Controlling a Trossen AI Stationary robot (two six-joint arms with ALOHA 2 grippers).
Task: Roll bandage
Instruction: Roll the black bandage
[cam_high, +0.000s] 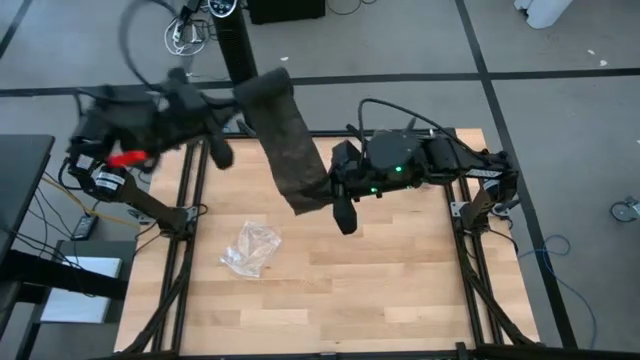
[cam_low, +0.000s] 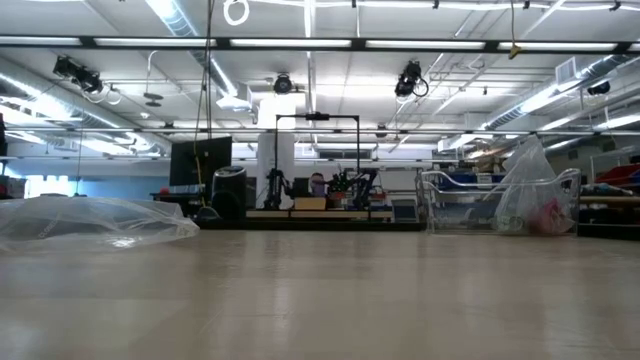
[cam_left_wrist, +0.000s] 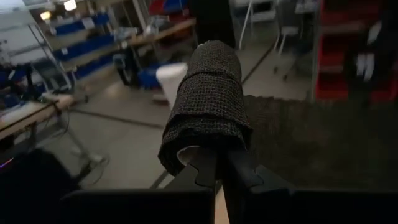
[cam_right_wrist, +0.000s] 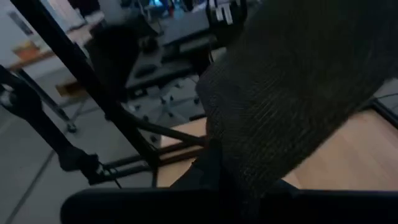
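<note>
The bandage (cam_high: 288, 140) is a dark charcoal strip held in the air above the table's far left part, slanting between my two grippers. Its far end is wound into a roll (cam_left_wrist: 208, 99), and my left gripper (cam_high: 238, 103) is shut on it. The strip runs from that roll (cam_left_wrist: 311, 137) toward my right gripper (cam_high: 330, 188), which is shut on its near end (cam_high: 308, 198). In the right wrist view the cloth (cam_right_wrist: 280, 93) fills the space just ahead of the fingers. Neither arm shows in the low view. My left gripper pinches the rolled end of the bandage at the roll's lower edge (cam_left_wrist: 208, 146) between its two fingers (cam_left_wrist: 239, 177), which lie roughly level. The roll stands up beyond the fingertips, clear of the table, and a pale inner layer (cam_left_wrist: 186, 154) shows at its open end. My right gripper is shut on the strip's near end (cam_right_wrist: 239, 165), coming roughly level from the table's right. The cloth itself hides the fingertips, so layers cannot be told. The strip is lifted clear of the table and rises slanting toward the left gripper.
A crumpled clear plastic bag (cam_high: 250, 248) lies on the wooden table (cam_high: 400, 280) near its left side, below the hanging strip; it also shows at the left in the low view (cam_low: 100, 222). Dark frame rails (cam_high: 190, 250) run along both table sides.
</note>
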